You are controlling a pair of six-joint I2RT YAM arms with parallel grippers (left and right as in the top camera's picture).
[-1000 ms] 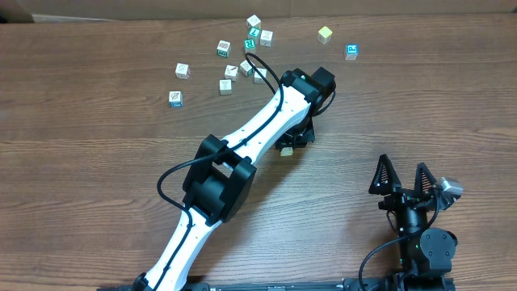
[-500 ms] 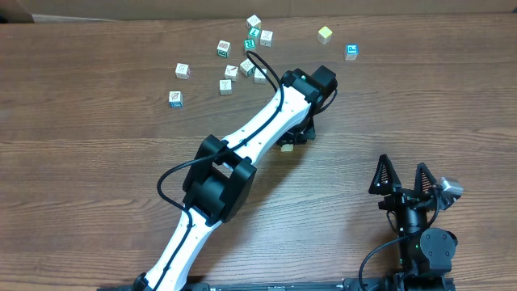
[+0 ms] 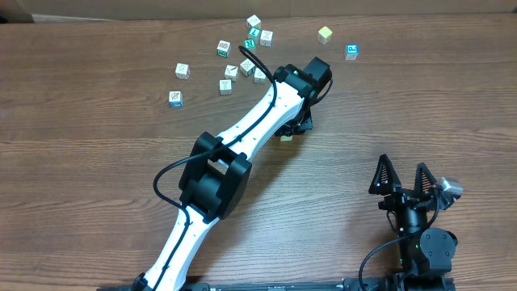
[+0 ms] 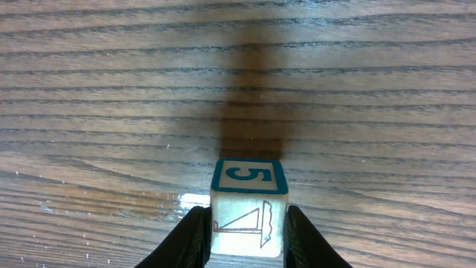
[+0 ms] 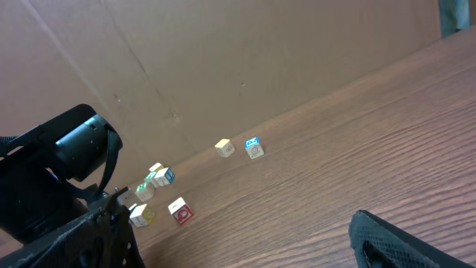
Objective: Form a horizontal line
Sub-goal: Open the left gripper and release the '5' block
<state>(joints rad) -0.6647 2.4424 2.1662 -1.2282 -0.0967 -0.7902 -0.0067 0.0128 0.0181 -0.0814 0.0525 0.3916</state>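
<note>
Left wrist | left pincer grips cube | right pincer agape

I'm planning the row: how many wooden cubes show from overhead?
14: eleven in the far cluster, a yellow cube and a blue-marked cube to its right, and the held cube in the left gripper. The left arm may hide more.

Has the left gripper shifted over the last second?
Yes: the left gripper, clamping the cube marked 5, went up the overhead picture, nearer the unmoved yellow cube.
</note>
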